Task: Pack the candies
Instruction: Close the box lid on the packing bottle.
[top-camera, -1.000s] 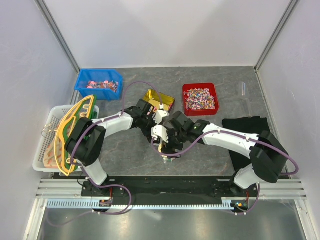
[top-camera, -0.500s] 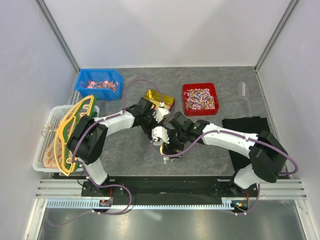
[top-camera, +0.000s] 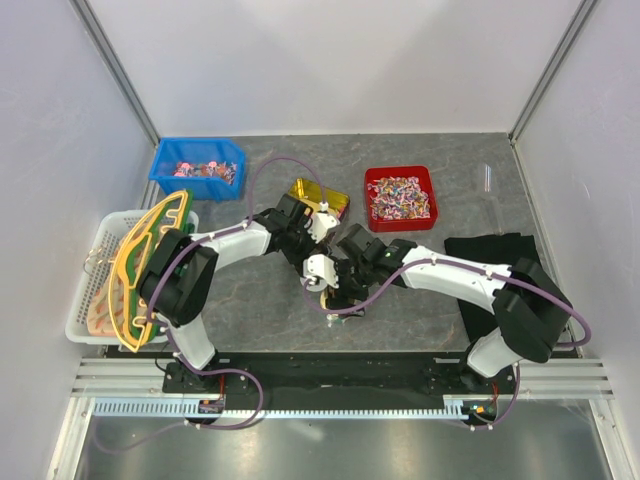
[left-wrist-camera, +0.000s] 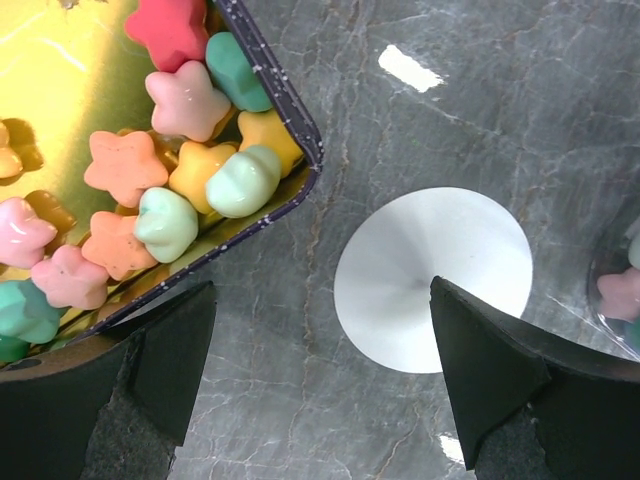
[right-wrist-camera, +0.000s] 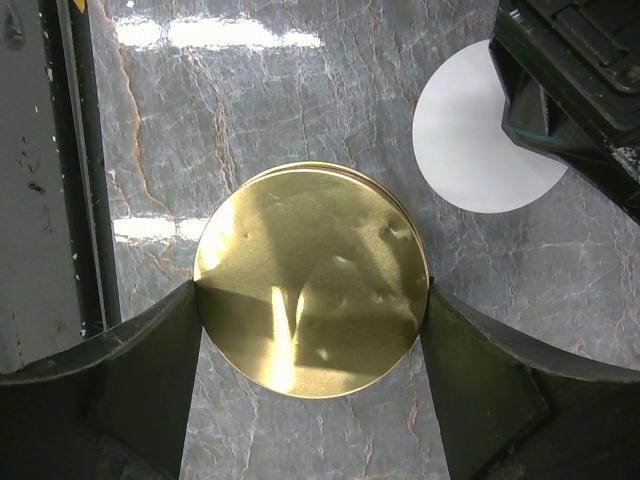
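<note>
**Two arms meet mid-table, one tray of candies just off the left jaws**

From above you've got two bins, the blue bin (top-camera: 197, 167) and the red bin (top-camera: 400, 193), one white basket (top-camera: 85, 300) at the left and one black cloth (top-camera: 495, 262) at the right. Your left gripper (top-camera: 321, 224) hangs at the near edge of the single gold tray (top-camera: 318, 195), with the right gripper (top-camera: 332, 292) just in front of it.

On the left wrist camera, the candies (left-wrist-camera: 165, 165) sit in that tray (left-wrist-camera: 50, 90), a dozen or so in view. They lie up and left of your left gripper (left-wrist-camera: 322, 300), outside its released, wide jaws. One white disc (left-wrist-camera: 432, 278) lies flat between the fingers. One more pink sweet shows inside a clear container (left-wrist-camera: 612, 300) at the right edge.

On the right wrist camera, your right gripper (right-wrist-camera: 312, 292) is clamped on one gold round lid (right-wrist-camera: 312, 240), with both fingers (right-wrist-camera: 150, 370) against its rim. The white disc (right-wrist-camera: 470, 150) lies beyond it on the table (right-wrist-camera: 260, 110).
</note>
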